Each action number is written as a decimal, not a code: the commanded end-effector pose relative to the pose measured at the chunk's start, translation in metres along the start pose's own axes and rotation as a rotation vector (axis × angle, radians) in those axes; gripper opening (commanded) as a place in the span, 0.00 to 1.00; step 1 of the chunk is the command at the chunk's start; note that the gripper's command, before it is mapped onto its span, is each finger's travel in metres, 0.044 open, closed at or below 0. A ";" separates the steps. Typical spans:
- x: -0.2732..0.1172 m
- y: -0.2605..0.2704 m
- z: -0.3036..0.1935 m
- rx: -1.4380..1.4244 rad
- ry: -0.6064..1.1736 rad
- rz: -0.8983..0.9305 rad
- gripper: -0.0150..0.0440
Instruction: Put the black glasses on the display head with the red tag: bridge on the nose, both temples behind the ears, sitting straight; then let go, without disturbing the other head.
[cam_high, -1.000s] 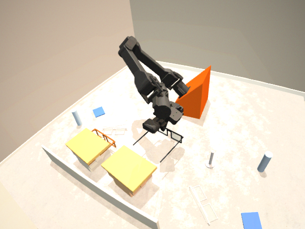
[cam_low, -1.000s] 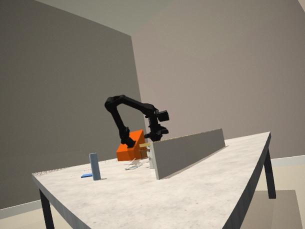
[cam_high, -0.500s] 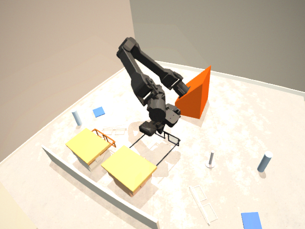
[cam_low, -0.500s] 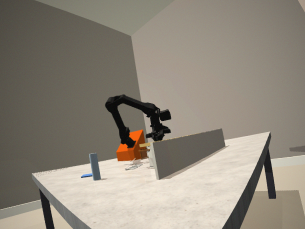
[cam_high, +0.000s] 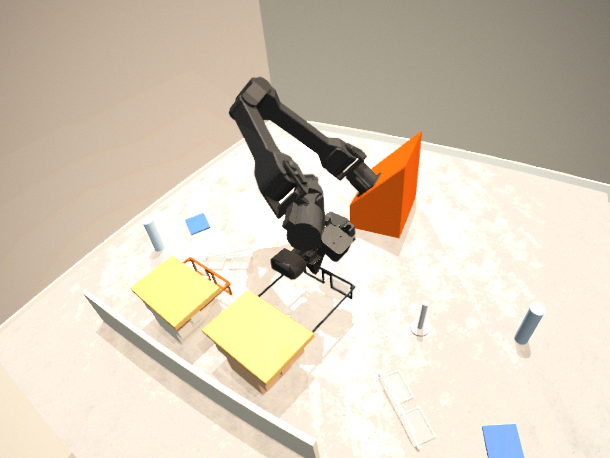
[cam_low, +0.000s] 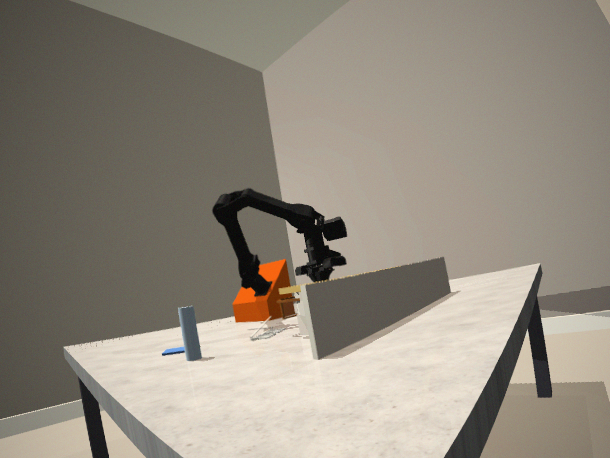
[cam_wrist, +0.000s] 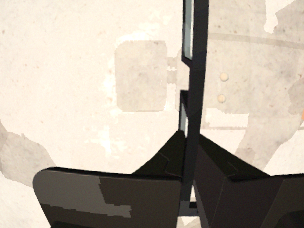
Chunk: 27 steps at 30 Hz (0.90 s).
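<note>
My gripper (cam_high: 314, 270) (cam_low: 321, 280) (cam_wrist: 186, 137) is shut on the front frame of the black glasses (cam_high: 339, 278) (cam_wrist: 198, 75), near the bridge. The glasses hang above the table, lenses toward the arm's base, both temples pointing to the nearer head (cam_high: 257, 336). The temple ends reach its slab edge in the top view; contact cannot be told. This head has a yellow slab on top and an orange-brown side. The other head (cam_high: 175, 291), also yellow-topped, has orange glasses (cam_high: 219, 280) at its front. No red tag shows. Nose and ears are hidden under the slabs.
A long low wall (cam_high: 200, 381) (cam_low: 375, 312) stands behind both heads. An orange wedge (cam_high: 385, 205) (cam_low: 252, 310) stands beside the arm's base. A small post (cam_high: 423, 316), blue-grey cylinders (cam_high: 529, 325) (cam_low: 190, 334) and white glasses-like outlines (cam_high: 399, 410) are around.
</note>
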<state>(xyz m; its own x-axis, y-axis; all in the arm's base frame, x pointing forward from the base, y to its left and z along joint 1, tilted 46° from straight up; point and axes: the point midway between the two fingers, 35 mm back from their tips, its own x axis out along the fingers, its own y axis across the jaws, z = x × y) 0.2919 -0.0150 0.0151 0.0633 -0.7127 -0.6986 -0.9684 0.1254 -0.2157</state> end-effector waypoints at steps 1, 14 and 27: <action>0.000 -0.008 0.000 -0.003 0.002 -0.002 0.25; 0.000 -0.026 0.000 -0.002 0.002 -0.003 0.25; 0.001 -0.044 -0.001 -0.001 0.002 -0.004 0.25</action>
<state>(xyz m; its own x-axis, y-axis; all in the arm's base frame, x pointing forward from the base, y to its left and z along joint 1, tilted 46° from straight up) 0.3285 -0.0209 0.0224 0.0647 -0.7129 -0.6983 -0.9679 0.1254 -0.2176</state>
